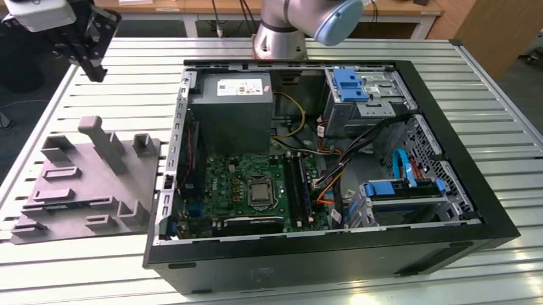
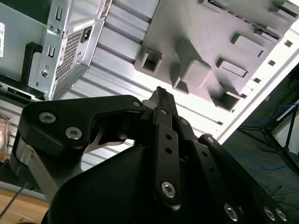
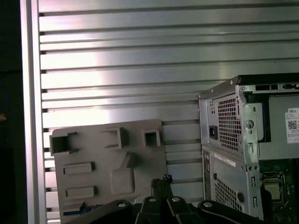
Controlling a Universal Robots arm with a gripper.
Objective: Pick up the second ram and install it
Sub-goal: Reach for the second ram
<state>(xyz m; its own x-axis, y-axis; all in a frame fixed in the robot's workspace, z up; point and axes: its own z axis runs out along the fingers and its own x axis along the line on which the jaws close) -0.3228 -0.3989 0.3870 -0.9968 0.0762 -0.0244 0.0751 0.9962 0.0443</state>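
Exterior view: black open computer case [image 1: 322, 260], with a grey moulded tray [image 1: 85, 181] just beside it. The black gripper [image 1: 96, 73] hangs well clear of the case, fingertips pinched together, empty. The thin blue-green second ram [image 3: 74, 211] seems slotted in holders across the front half of the tray. Pinched fingers might knock it rather than straddle it.

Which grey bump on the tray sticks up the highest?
The flat, leaning slab on the grey tray. It rises well above the short blocks around it.
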